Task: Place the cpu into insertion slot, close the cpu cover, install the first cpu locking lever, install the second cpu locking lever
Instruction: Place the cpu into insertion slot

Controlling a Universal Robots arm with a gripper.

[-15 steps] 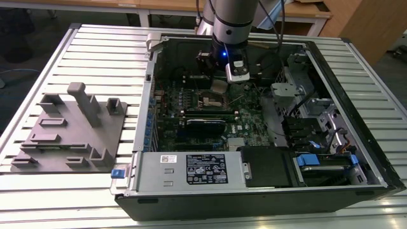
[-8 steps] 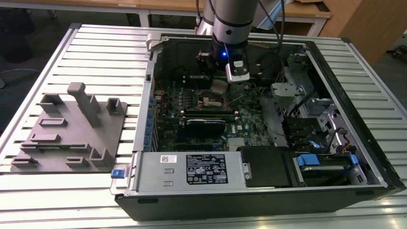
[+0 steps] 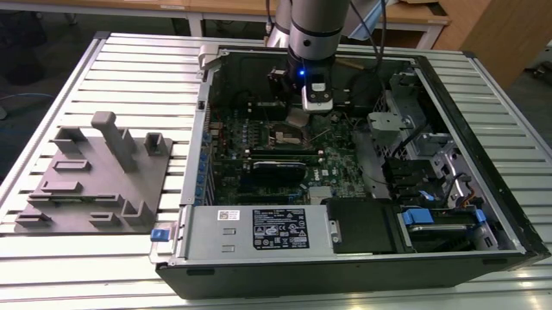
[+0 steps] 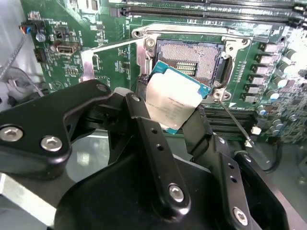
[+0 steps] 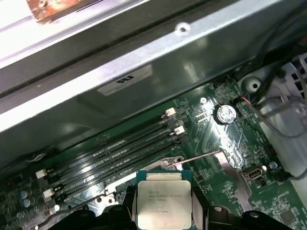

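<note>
The cpu (image 4: 171, 98), a flat square chip with a dull silver top, hangs tilted just above the green motherboard. My gripper (image 4: 170, 114) is shut on it, one black finger on each side edge. In the first wrist view the cpu (image 5: 164, 201) sits between the same fingers (image 5: 129, 203). The insertion slot (image 4: 191, 60) lies just beyond the chip, its contact field uncovered. Two thin locking levers (image 4: 111, 45) (image 4: 235, 123) stand swung out from the socket. The cpu cover is hidden or out of view. In the exterior view the gripper (image 3: 304, 115) hovers over the slot (image 3: 289, 135) inside the open case.
Long memory slots (image 5: 110, 153) run beside the socket. The case's wall (image 3: 207, 110), a power supply (image 3: 258, 226), drive bays and cables (image 3: 423, 161) ring the board. A grey fixture (image 3: 99, 174) stands on the slatted table at the exterior view's left.
</note>
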